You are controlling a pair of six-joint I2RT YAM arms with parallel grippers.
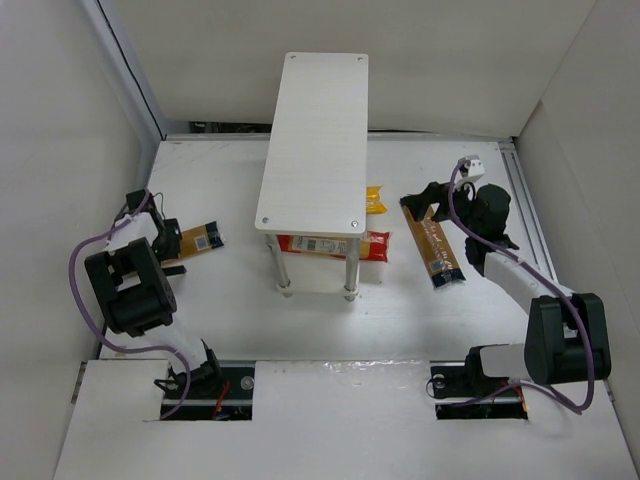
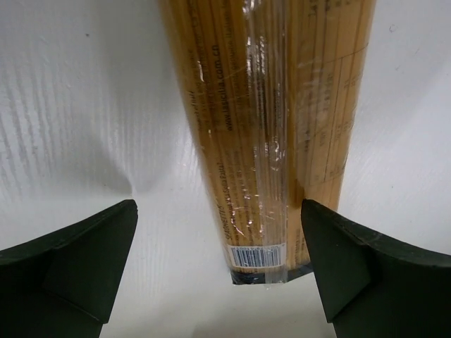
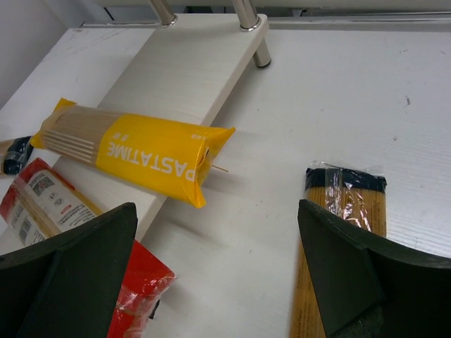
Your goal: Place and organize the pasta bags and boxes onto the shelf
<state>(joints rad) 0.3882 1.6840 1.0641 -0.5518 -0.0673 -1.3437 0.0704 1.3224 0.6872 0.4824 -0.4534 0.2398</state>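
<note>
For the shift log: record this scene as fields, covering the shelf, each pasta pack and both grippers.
shelf: two levels, packs on the lower board only
red pack: on lower board, one end sticking past the legs
yellow PASTATIME pack: across lower board, overhanging its edge
left golden-brown pack: on table, between the fingers
left gripper: open
right golden-brown pack: on table, beside right gripper
right gripper: open, holding nothing

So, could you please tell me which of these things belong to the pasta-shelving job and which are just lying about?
Job: shelf; red pack under its top board; yellow pack; left golden pack; right golden pack.
Just there: purple cable; white plug by the right arm.
</note>
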